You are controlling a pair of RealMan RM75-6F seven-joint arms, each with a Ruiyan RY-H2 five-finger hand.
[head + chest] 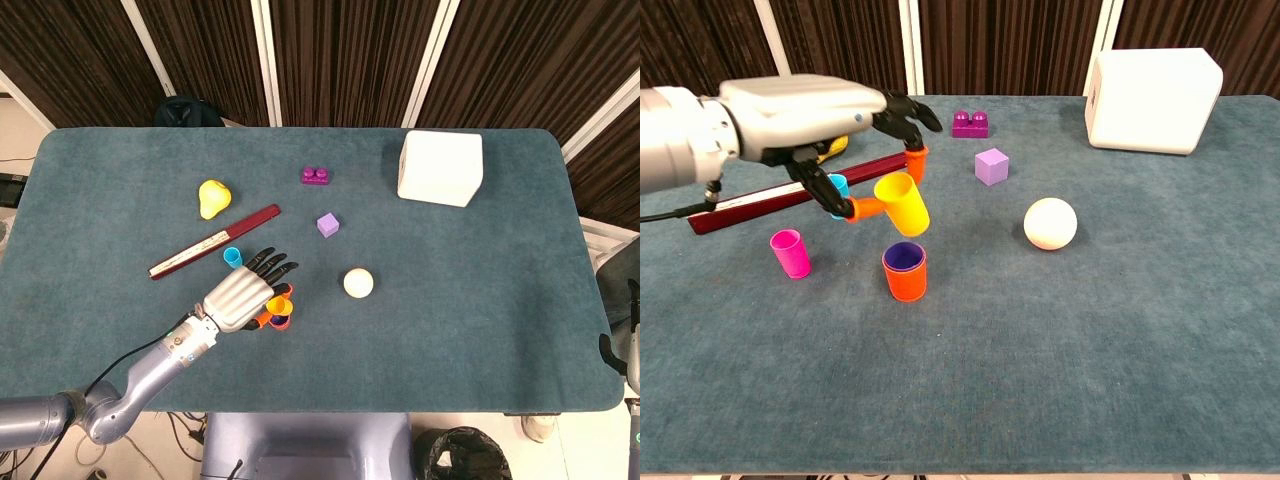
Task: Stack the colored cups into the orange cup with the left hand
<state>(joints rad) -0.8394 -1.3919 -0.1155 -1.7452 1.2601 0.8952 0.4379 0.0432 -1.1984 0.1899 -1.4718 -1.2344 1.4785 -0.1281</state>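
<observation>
My left hand (pixel 805 115) (pixel 240 295) holds a yellow cup (pixel 902 203) (pixel 279 305) pinched between thumb and a finger, tilted in the air just above the orange cup (pixel 905 272). The orange cup stands upright on the table with a purple cup nested inside it. A magenta cup (pixel 790 253) stands to its left, hidden under the hand in the head view. A cyan cup (pixel 232 258) (pixel 838 184) stands behind the hand beside the ruler. My right hand shows at the right edge of the head view.
A dark red ruler (pixel 215 241), a yellow pear (pixel 212 197), a magenta brick (pixel 317 176), a purple cube (pixel 328 225), a cream ball (pixel 358 283) and a white box (pixel 440 167) lie on the teal table (pixel 480 300).
</observation>
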